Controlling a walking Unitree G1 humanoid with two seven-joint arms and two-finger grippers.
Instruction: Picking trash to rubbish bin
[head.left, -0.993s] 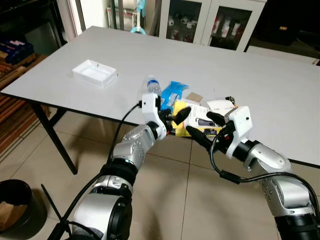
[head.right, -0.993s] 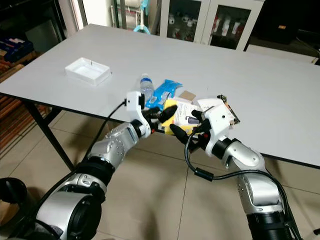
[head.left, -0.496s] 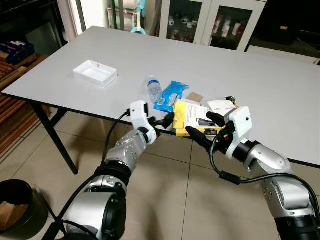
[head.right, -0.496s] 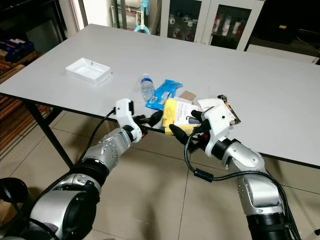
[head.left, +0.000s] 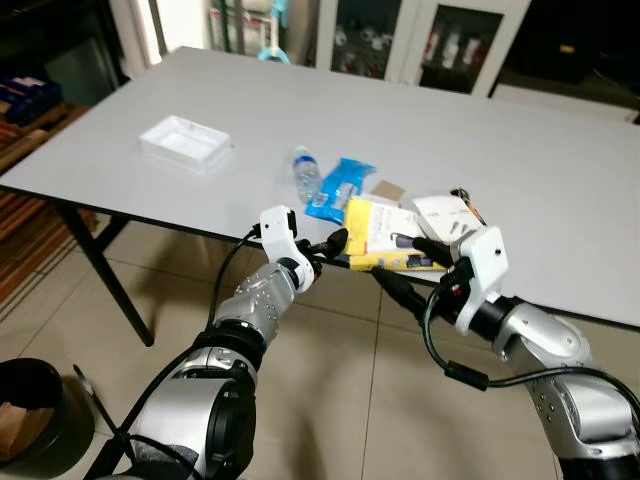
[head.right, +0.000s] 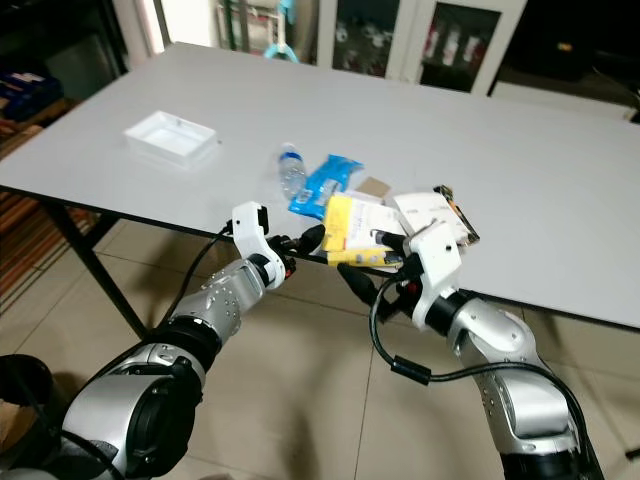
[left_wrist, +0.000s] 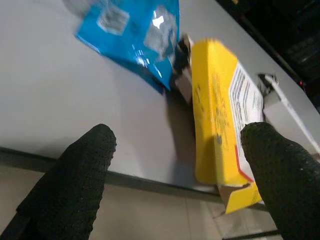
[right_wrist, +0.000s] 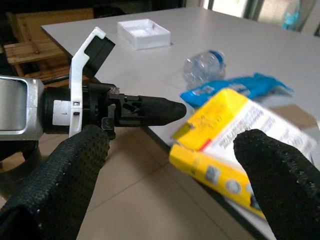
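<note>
counter: large grey rectangular counter (head.left: 520, 150); trash is clustered at its near edge.
bin: dark round rubbish bin (head.left: 30, 410) on the floor, well apart to the left.
target: flat yellow cardboard box (head.left: 385, 235), overhanging the edge beside a blue plastic wrapper (head.left: 338, 186) and a clear crushed bottle (head.left: 305, 172).
left pincer (head.left: 322, 247): spread wide, nothing held, at the box's left side.
right pincer (head.left: 405, 285): spread wide, nothing held, just below the box.
step: pre-grasp, judged.
next: box to be bracketed and clamped.

Legible text: none. Print on yellow box (left_wrist: 225, 125), frame centre, and blue packet (left_wrist: 135, 40), upper left: unreadable.
</note>
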